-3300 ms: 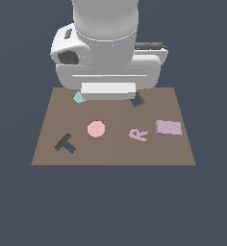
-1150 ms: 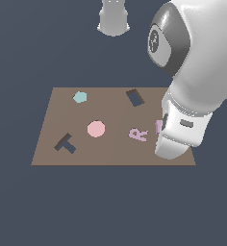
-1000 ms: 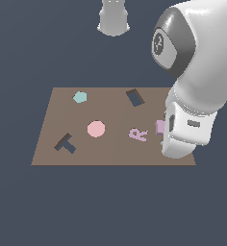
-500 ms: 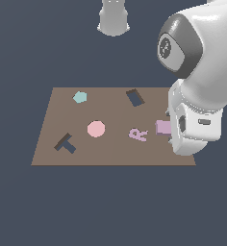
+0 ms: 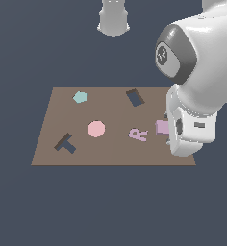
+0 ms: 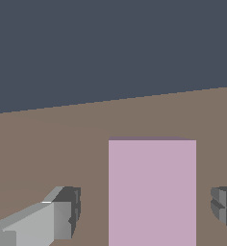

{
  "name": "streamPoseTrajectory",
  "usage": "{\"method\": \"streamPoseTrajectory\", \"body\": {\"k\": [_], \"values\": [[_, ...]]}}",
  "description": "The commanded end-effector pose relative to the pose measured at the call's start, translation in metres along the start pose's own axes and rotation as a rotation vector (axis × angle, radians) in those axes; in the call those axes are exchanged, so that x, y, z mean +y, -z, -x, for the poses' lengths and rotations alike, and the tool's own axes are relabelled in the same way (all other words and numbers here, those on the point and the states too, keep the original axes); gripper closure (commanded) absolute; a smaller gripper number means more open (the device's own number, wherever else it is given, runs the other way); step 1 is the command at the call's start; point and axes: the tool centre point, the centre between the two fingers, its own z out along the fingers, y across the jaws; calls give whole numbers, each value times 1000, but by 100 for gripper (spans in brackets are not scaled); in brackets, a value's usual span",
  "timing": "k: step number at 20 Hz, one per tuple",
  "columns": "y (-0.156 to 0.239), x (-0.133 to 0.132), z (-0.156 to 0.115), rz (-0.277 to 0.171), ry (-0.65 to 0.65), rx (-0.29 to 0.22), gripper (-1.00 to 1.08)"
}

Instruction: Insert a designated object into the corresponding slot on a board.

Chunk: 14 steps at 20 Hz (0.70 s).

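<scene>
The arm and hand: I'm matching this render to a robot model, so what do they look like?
The glossy white rounded arm has a dark grey joint cap bearing a small pale mark. The hand has light grey fingers tipped with darker grey ridged pads. No cables show.

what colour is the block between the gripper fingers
Lilac-purple. The block shows best in the wrist view, sitting between the open gripper fingers.

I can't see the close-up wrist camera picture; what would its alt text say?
A lilac-purple rectangular block lies flat on the brown board, between the two grey fingertips of the open gripper, with a gap on each side. Above the board's far edge there is only dark blue-grey background.
</scene>
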Motion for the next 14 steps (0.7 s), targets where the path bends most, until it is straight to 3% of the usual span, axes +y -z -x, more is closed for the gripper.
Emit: {"method": "streamPoseTrajectory", "body": {"k": [1,2,3,14], "values": [[-5,0,0,0,1,0,-92],[-6,0,0,0,1,0,-92],[-6,0,0,0,1,0,108],[-5,0,0,1,1,0,108]]}}
